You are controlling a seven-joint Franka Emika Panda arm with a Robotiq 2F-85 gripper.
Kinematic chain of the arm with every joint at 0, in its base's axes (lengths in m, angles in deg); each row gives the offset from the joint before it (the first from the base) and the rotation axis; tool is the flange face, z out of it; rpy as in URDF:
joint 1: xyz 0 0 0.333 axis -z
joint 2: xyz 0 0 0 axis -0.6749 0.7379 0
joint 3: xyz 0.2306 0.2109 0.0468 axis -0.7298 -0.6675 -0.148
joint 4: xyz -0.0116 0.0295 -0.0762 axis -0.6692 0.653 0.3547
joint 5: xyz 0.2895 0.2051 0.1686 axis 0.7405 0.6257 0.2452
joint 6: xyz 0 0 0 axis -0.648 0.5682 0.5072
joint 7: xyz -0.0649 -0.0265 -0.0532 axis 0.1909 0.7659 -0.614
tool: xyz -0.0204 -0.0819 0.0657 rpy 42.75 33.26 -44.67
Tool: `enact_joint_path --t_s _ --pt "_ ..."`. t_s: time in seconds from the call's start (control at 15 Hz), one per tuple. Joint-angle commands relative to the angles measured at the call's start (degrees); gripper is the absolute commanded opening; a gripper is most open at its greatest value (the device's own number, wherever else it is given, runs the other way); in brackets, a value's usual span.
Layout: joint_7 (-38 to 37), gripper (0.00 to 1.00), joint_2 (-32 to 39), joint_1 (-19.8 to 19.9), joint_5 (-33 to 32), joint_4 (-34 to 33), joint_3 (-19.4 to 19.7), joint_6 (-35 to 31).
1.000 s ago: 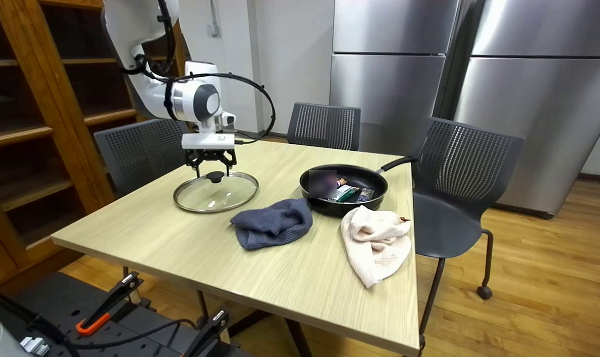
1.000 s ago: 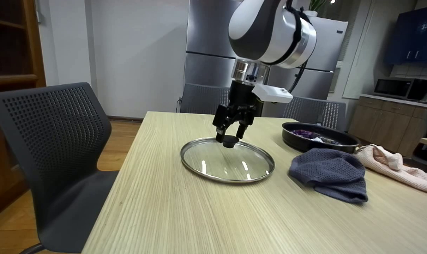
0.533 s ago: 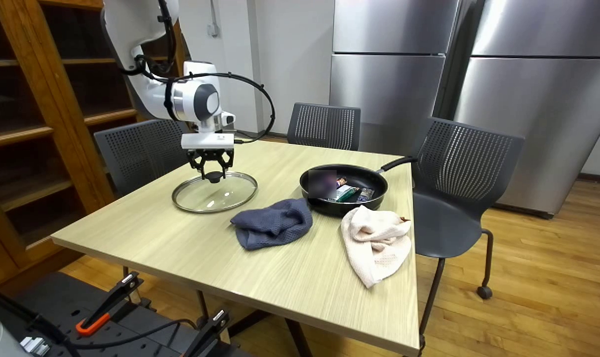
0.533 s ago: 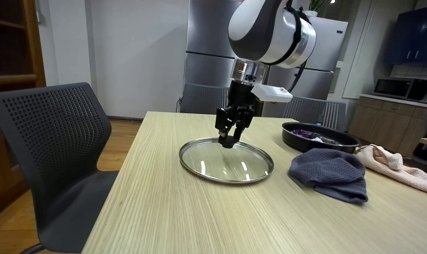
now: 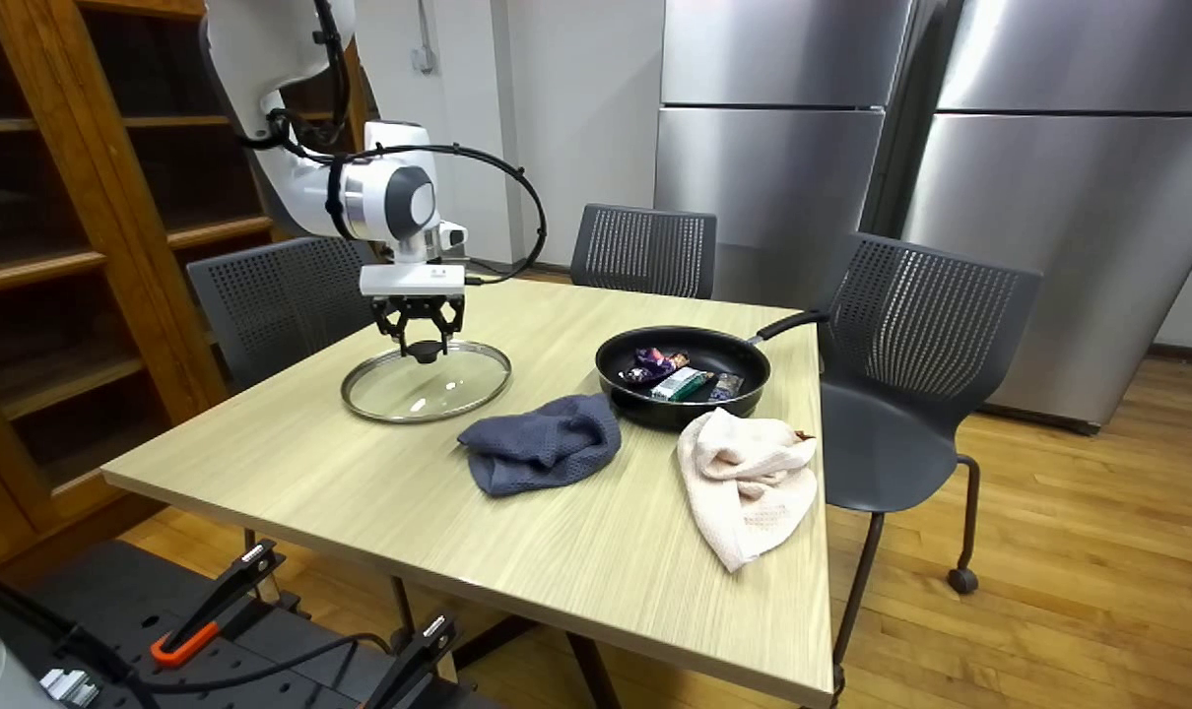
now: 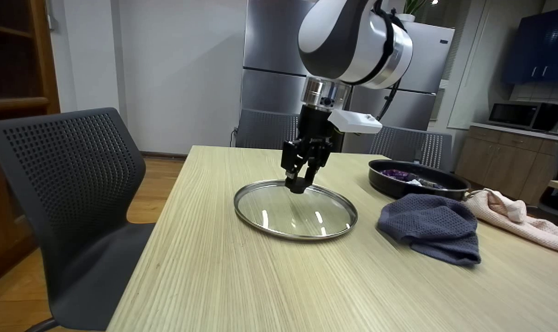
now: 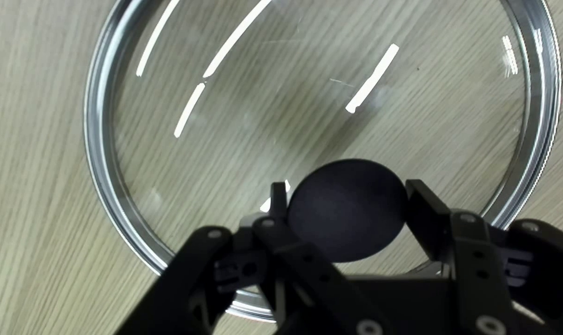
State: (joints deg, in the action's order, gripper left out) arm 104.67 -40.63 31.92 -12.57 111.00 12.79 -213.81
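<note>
Clearly, low in the wrist view, the Robotiq gripper (image 7: pixel 347 204) pinches the black knob (image 7: pixel 349 228) of a metal-rimmed glass lid (image 7: pixel 300 125).

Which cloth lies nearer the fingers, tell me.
The dark blue cloth, beside the lid whose knob the fingers grip; the pale pink cloth lies farther off, beyond it.

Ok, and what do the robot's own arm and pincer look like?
A rounded white arm with dark grey panels, a silver cylindrical wrist and a black looping cable. A white box-shaped casing sits beside the black two-fingered pincer, whose jointed fingers carry round pale screw heads. No marking is readable.
</note>
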Motion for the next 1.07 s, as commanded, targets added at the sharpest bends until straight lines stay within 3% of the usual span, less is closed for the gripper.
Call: enact_joint_path --t_s 0.0,0.4,1.0 --pt "-2.5 0.39 -1.9 -0.1 -2.2 0.0 -0.2 1.9" --pt "-1.4 0.39 -4.4 1.2 -1.9 0.1 -0.6 5.4" --pt "0.7 0.39 -13.1 6.3 1.6 4.4 -2.2 6.3"
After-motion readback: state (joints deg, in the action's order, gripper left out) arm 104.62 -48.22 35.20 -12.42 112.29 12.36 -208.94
